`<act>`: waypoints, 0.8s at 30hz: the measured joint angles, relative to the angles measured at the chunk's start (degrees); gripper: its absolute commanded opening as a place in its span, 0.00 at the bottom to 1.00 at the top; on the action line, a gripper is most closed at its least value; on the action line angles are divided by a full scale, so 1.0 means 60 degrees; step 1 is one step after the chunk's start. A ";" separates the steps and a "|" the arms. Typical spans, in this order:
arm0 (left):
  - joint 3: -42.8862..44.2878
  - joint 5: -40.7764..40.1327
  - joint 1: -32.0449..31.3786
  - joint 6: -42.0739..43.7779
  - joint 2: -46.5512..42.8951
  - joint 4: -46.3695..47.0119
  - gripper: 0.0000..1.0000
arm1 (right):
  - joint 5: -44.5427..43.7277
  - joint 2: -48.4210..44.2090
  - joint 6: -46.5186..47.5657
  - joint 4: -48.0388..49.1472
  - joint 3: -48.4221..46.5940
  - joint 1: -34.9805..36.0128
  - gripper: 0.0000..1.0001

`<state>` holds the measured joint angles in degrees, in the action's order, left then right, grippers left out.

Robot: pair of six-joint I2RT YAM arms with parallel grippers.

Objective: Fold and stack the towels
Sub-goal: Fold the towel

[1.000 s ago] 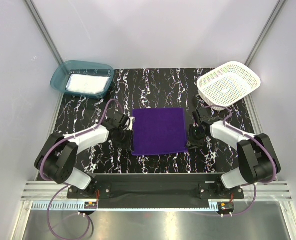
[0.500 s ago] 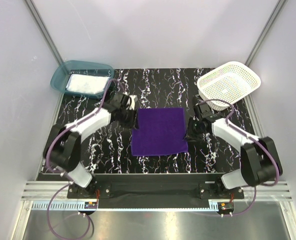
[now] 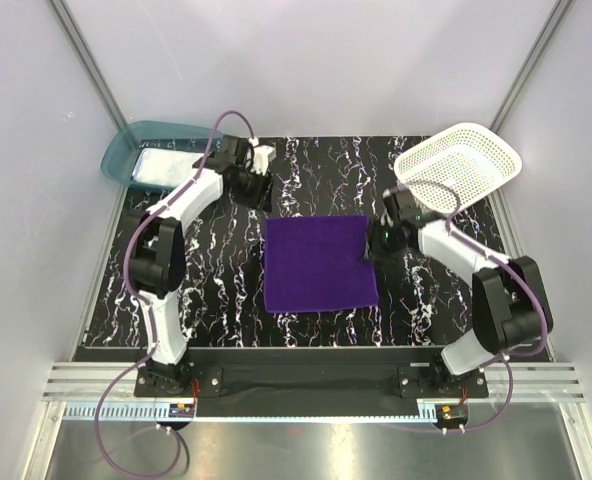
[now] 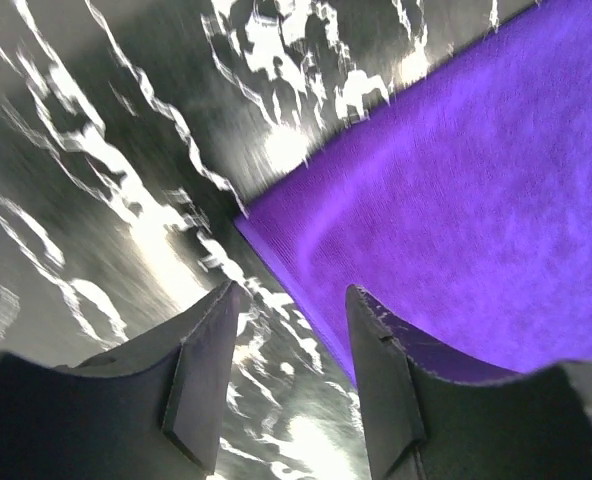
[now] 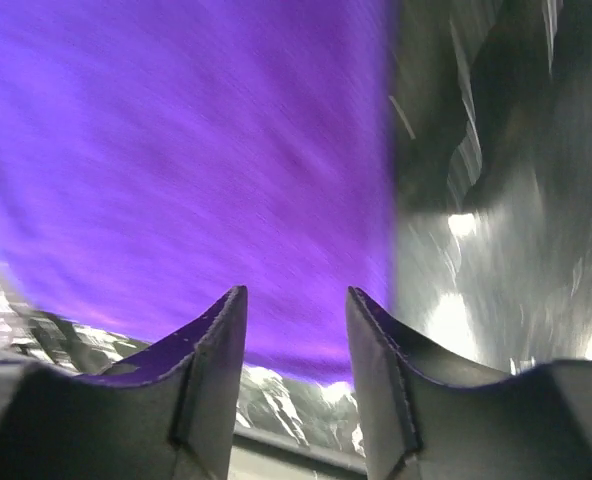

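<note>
Of the two wrist views, only the right is motion-smeared — the purple towel (image 4: 476, 200) runs off the picture's edge in each. At the far left corner of the tabletop (image 3: 306, 165) the left arm (image 3: 198, 192) hides the right end of the teal bin (image 3: 121, 155) and part of the white towel (image 3: 166, 166).

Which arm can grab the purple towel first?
Probably right: the right gripper, open, hangs over the purple towel's right edge. The left gripper sits off the far-left corner, over bare table.

Flat purple towel (image 3: 319, 263) at centre; white towel (image 3: 171, 166) in teal bin (image 3: 115, 156); right tool (image 3: 375, 247) at purple towel's right edge
</note>
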<state>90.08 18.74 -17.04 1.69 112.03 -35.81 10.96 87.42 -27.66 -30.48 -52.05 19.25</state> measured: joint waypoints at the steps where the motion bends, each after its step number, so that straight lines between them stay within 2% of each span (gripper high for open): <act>1: 0.0328 0.0091 0.0062 0.0328 0.0168 -0.0095 0.52 | 0.0124 0.0178 0.0317 -0.0004 -0.0535 -0.0084 0.54; 8: 0.1796 0.0616 0.0273 0.2149 0.1628 -0.0823 0.55 | 0.0933 0.2958 0.3016 0.0015 -0.4721 -0.0874 0.70; 11: 0.1810 0.0739 0.0273 0.2616 0.2069 -0.1053 0.57 | 0.1300 0.4167 0.4156 -0.0499 -0.6102 -0.1144 0.70; 14: 0.1920 0.0790 0.0270 0.2980 0.2448 -0.1351 0.57 | 0.1683 0.5213 0.5195 -0.1151 -0.7209 -0.1326 0.66; 16: 0.2218 0.0841 0.0262 0.3198 0.2747 -0.1585 0.56 | 0.1887 0.5774 0.5748 -0.1566 -0.7803 -0.1399 0.58; 20: 0.3027 0.0849 0.0259 0.3544 0.3282 -0.2018 0.54 | 0.2583 0.6892 0.6838 -0.2430 -0.9056 -0.1464 0.55; 24: 0.3497 0.0852 0.0262 0.3898 0.3566 -0.2215 0.45 | 0.2954 0.7493 0.7548 -0.2980 -0.9701 -0.1490 0.47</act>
<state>111.07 23.86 -15.46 25.08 133.43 -49.10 28.69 132.38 17.63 -48.36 -110.26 10.31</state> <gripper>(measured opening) 0.488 0.496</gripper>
